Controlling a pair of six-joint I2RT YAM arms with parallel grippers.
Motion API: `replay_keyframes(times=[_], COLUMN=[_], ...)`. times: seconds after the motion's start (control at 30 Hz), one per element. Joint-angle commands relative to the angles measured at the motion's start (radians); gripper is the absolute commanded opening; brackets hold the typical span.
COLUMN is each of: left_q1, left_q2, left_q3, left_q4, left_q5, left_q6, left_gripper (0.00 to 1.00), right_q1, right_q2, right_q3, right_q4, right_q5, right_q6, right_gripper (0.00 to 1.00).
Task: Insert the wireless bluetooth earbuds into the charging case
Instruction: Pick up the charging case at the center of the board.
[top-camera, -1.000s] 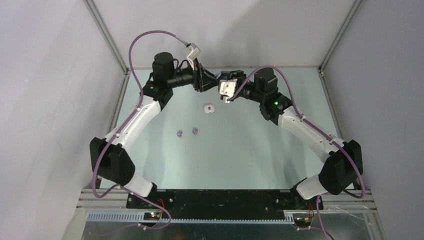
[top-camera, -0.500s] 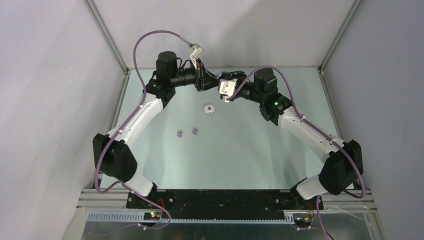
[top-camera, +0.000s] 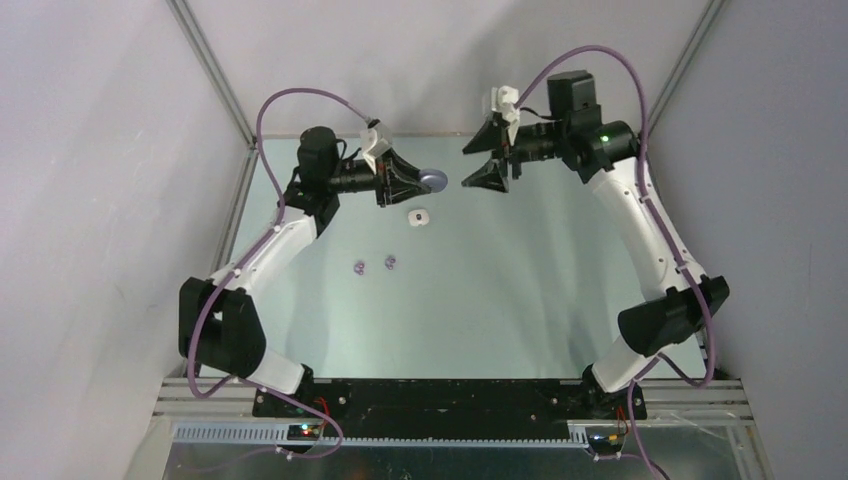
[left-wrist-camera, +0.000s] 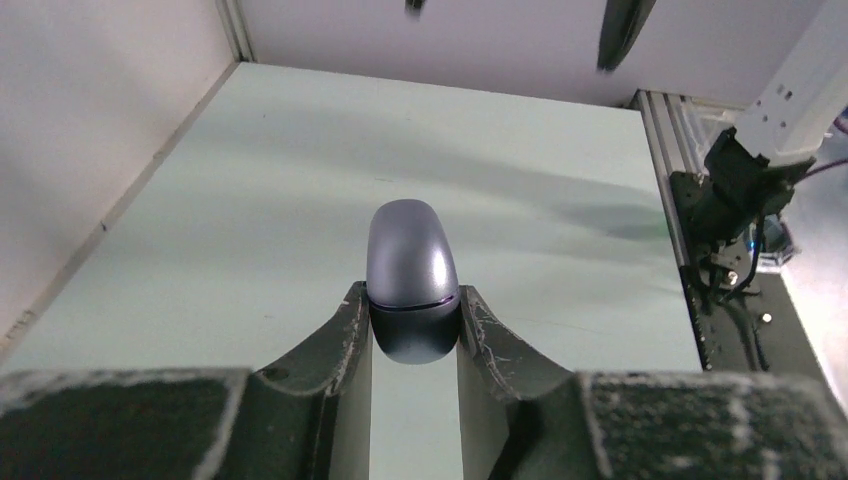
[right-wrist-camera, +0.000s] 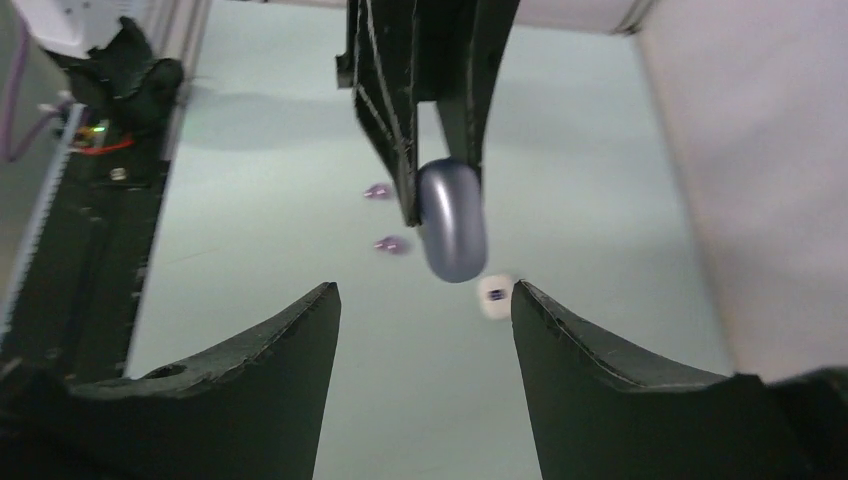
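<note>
The charging case (left-wrist-camera: 410, 255) is a closed, lilac-grey, pill-shaped shell with a thin seam. My left gripper (left-wrist-camera: 412, 300) is shut on its lower half and holds it in the air above the back of the table (top-camera: 500, 290). From above, the case (top-camera: 432, 179) sticks out of the left gripper (top-camera: 424, 180). My right gripper (top-camera: 478, 160) hangs open a short way to the right of it, holding nothing. In the right wrist view the case (right-wrist-camera: 452, 222) is beyond the open right gripper (right-wrist-camera: 425, 290). Two purple earbuds (top-camera: 359, 267) (top-camera: 390, 263) lie on the table.
A small white item with a dark mark (top-camera: 418, 216) lies on the table below the held case, also in the right wrist view as the white item (right-wrist-camera: 494, 297). White walls and metal frame posts (top-camera: 215, 75) close in the back and sides.
The right gripper opened wider, let go of the case and drew back up and to the right. The left gripper shut on the case and kept it, shifting slightly down.
</note>
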Motion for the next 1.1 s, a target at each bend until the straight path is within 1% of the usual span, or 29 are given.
replay_keyframes(times=[0.0, 0.1, 0.23, 0.5, 0.87, 0.93, 0.97, 1.0, 1.03, 1.07], left_q1=[-0.002, -0.001, -0.001, -0.001, -0.003, -0.003, -0.003, -0.003, -0.002, -0.003], left_q2=[-0.068, -0.072, -0.079, -0.083, -0.075, -0.071, -0.069, -0.068, -0.067, -0.067], left_q3=[-0.053, -0.067, -0.070, -0.069, -0.065, -0.062, -0.060, -0.059, -0.059, -0.058], left_q4=[0.255, 0.266, 0.260, 0.257, 0.254, 0.256, 0.257, 0.256, 0.256, 0.255], left_q5=[0.082, 0.094, 0.100, 0.098, 0.102, 0.100, 0.099, 0.096, 0.093, 0.085], left_q6=[0.022, 0.015, 0.024, 0.027, 0.009, 0.005, 0.003, 0.001, -0.001, -0.003], left_gripper=[0.00, 0.00, 0.00, 0.00, 0.00, 0.00, 0.00, 0.00, 0.00, 0.00], right_q1=[0.047, 0.079, 0.116, 0.128, 0.127, 0.126, 0.125, 0.123, 0.123, 0.122], right_q2=[0.052, 0.088, 0.124, 0.138, 0.147, 0.157, 0.161, 0.163, 0.163, 0.163], right_q3=[-0.029, -0.009, 0.025, 0.030, -0.007, -0.004, 0.003, 0.006, 0.010, 0.016], right_q4=[-0.139, -0.103, -0.092, -0.016, 0.093, 0.089, 0.086, 0.081, 0.077, 0.063], right_q5=[-0.039, -0.022, 0.007, 0.044, 0.087, 0.073, 0.061, 0.054, 0.044, 0.039], right_q6=[0.017, 0.044, 0.055, 0.115, 0.148, 0.149, 0.151, 0.153, 0.150, 0.145], right_gripper=[0.68, 0.67, 0.64, 0.59, 0.61, 0.56, 0.49, 0.46, 0.39, 0.36])
